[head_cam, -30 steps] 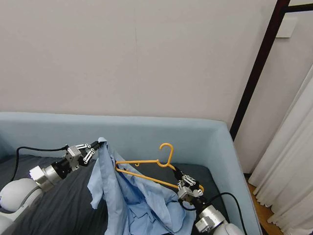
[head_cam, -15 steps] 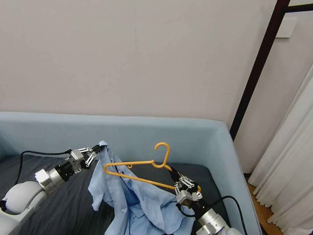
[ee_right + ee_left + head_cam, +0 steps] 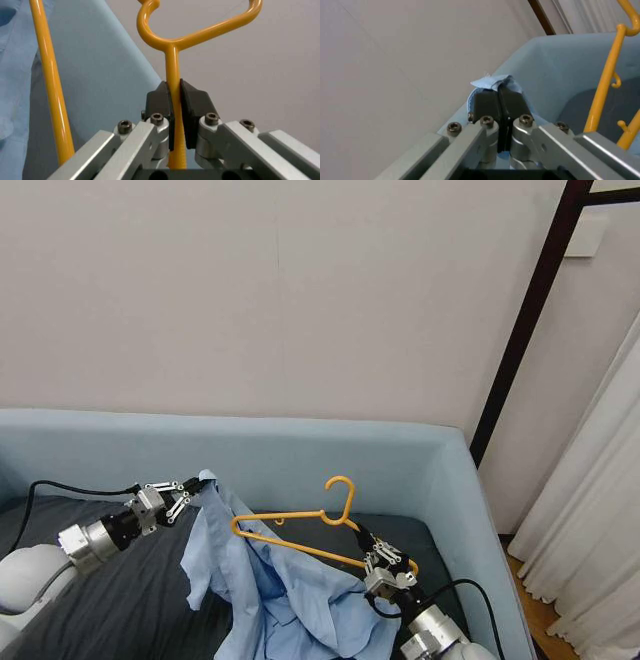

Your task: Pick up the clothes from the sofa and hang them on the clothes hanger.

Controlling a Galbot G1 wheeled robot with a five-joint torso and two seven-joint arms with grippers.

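We see the light blue shirt (image 3: 265, 580) partly lifted, its lower folds heaped on the dark seat cushion (image 3: 100, 605) of the pale blue sofa (image 3: 330, 450). Our left end effector (image 3: 196, 492) is pinched together on the shirt's raised edge. The left end of the orange hanger (image 3: 300, 546) overlaps the cloth. Our right end effector (image 3: 378, 555) is clamped on the hanger's wire near its hook

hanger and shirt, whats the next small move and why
Probably the right gripper should slide the hanger a little toward the left gripper, which holds the shirt up by its edge beside the hanger's free end; the shirt looks not yet seated on it.
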